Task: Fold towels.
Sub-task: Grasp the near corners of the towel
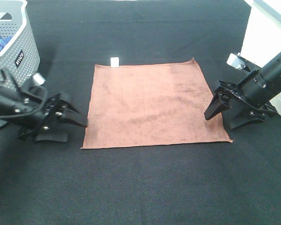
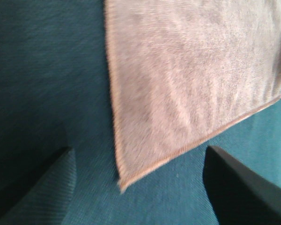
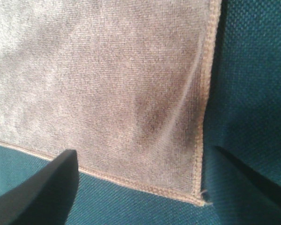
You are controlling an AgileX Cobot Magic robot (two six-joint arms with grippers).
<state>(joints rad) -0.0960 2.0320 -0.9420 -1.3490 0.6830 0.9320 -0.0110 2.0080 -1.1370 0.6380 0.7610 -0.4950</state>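
I logged a grey basket point(image 1: 18, 44) at far left, then the left gripper point(image 1: 72, 129), jaws spread and empty, just off the near left corner of the brown towel point(image 1: 152, 105). The towel lay flat mid-table on black cloth point(image 1: 140, 187); the right gripper point(image 1: 222, 121), jaws apart and empty, sat beside its near right corner

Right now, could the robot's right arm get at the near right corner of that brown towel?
Probably yes. The right pincer is open just beside the towel. The towel's near right corner lies flat on the black cloth, with nothing between pincer and corner.
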